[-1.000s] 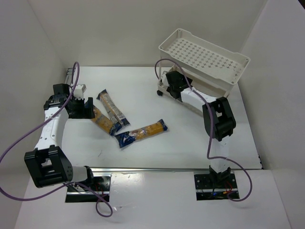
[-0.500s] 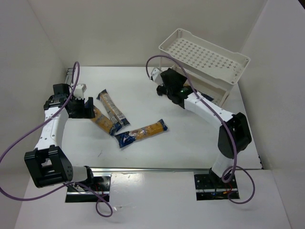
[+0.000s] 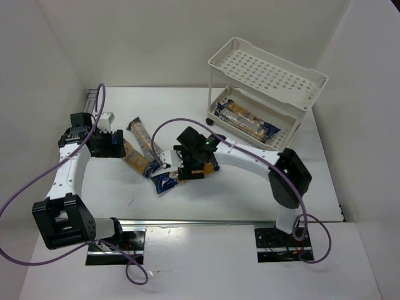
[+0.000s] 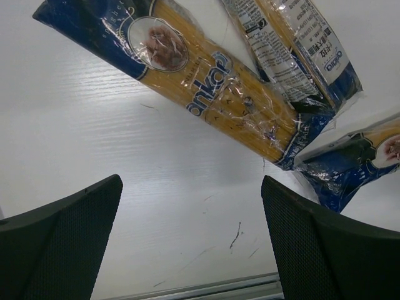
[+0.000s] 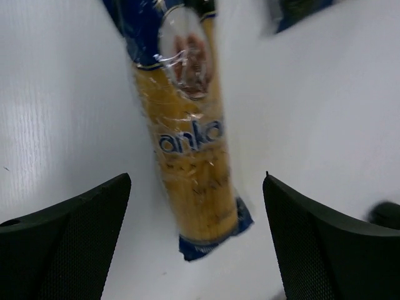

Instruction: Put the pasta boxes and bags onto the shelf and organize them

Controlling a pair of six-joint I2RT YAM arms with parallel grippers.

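Observation:
The cream-white shelf [image 3: 270, 67] stands at the back right. Two pasta packets [image 3: 247, 122] lie in its lower tray. Three more packets lie on the table: one [image 3: 145, 139] beside another [image 3: 136, 159] at the left, and one [image 3: 167, 180] in the middle. My right gripper [image 3: 194, 167] is open above the middle packet. In the right wrist view that packet [image 5: 190, 156] lies lengthwise between my open fingers [image 5: 197, 240]. My left gripper [image 3: 115, 144] is open and empty by the left packets. The left wrist view shows these packets [image 4: 200, 87] ahead of the gripper [image 4: 190, 240].
White walls close the table at the left, back and right. A metal rail [image 3: 206, 220] runs along the near edge. A small grey fixture [image 3: 100, 106] sits at the far left. Purple cables trail from both arms.
My right arm has swung away from the shelf's lower tray, left and nearer, to above the middle packet. The two packets in the lower tray now show. The left arm has barely moved.

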